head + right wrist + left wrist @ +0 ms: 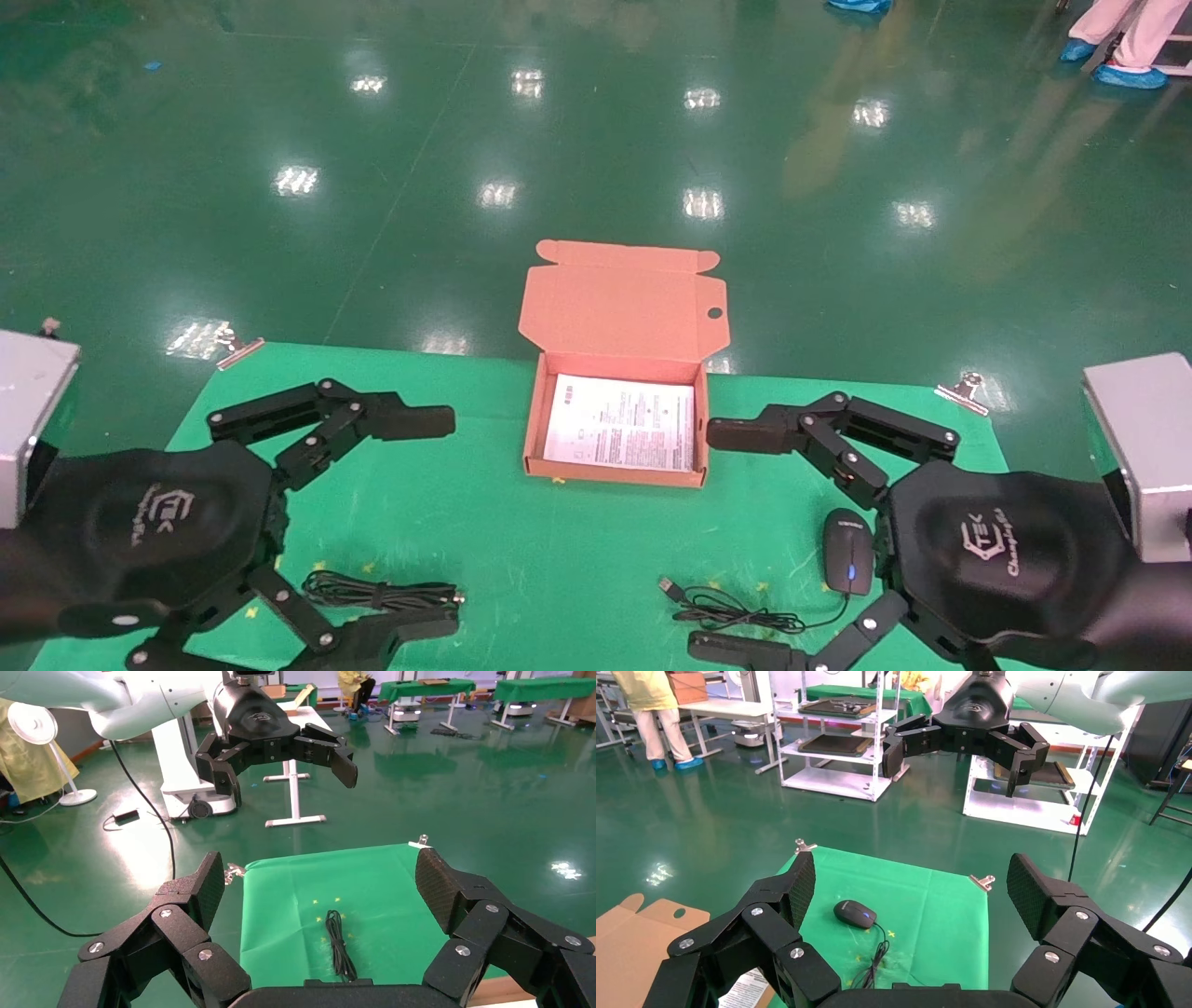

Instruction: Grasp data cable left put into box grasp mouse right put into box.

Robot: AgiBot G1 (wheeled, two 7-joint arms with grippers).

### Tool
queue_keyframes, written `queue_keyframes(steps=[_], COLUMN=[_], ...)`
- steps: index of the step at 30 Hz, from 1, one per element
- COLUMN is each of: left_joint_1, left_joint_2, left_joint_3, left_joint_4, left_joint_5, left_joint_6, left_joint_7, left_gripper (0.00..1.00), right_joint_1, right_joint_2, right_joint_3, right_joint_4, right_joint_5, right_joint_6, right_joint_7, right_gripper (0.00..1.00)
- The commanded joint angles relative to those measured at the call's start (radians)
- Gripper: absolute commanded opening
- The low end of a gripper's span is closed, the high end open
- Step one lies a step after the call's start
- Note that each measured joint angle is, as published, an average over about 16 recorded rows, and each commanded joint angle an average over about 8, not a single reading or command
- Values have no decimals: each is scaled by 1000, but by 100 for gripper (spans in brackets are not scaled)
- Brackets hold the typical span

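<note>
Jaws spread wide and empty, the left gripper (447,522) hovers above the coiled black data cable (382,591); the right gripper (712,536) likewise beside the glossy black mouse (848,552), flanking the open orange-brown cardboard box (618,373).

Desk (484,522) covered in green cloth, clipped at both far corners with metal binder clips (964,390). On it: the box (616,466) at the far middle edge, lid open, white leaflet (622,421) inside; the data cable (382,591) bundled near the left front; the mouse (848,551) near the right front, its thin cord (736,610) trailing leftward to a USB plug. Small yellow marks dot the cloth.
</note>
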Motion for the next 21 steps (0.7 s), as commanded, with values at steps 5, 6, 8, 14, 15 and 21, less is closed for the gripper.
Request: queue_keyframes(steps=[5,6,8,14,15,21], left_joint_1=[0,-1,-4,-49,-62,-161], left_joint_2=[1,1,5,21,24,58], left_joint_3=[0,1,6,60,74,167], left_joint_4=[0,0,2,10,12,26], left_joint_5=[0,3,14,118,144,335], left_joint_6=[0,0,-1,11,16,46], left_joint_7=[1,3,4,-9,-14,-40], left_gripper=[100,100,100,100,100,100], right_joint_1=[1,3,11,66,81,195], right_joint_2=[0,2,5,15,15,-19], right_joint_3=[-1,-2,-7,-41,-50,-133], right_joint_4=[0,0,1,7,10,37], right_joint_5=[-3,-8,-22,-121,-146,-339], right_joint_6=[1,1,1,-6,-9,-40], right_joint_7=[-1,0,2,11,10,-5], right_gripper=[100,100,100,100,100,100])
